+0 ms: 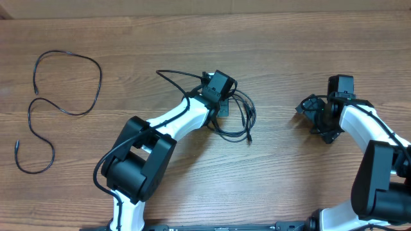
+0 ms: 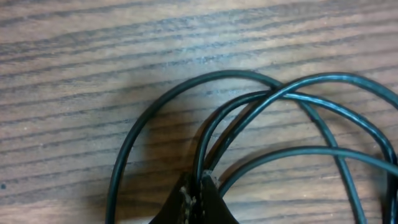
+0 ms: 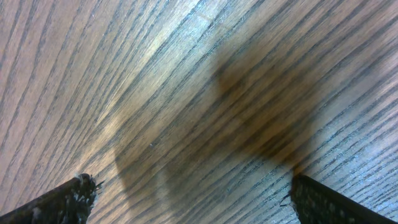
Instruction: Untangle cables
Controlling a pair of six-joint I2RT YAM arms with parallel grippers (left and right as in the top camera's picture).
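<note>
Your left gripper (image 2: pixel 198 186) had its fingers pressed together on a strand of the tangled cables (image 1: pixel 239 119) mid-table. Your right gripper (image 3: pixel 196 196) hung spread wide over the table (image 1: pixel 289 38), well apart. One loose cable (image 1: pixel 64 109) lay far left. Best play was a slow lift, with the right pinning the rest.

- A wooden table (image 1: pixel 289 38) fills the whole overhead view, warm light brown, with fine grain lines running from left to right.
- Up close in the left wrist view, the same wood shows pale and darker brown streaks lying almost level across the picture.
- In the right wrist view the grain runs on a slant, with a bright patch of glare (image 3: pixel 180 25) near the top.
- A soft, blurred dark shadow (image 3: pixel 261 106) lies across the middle of that wood.
</note>
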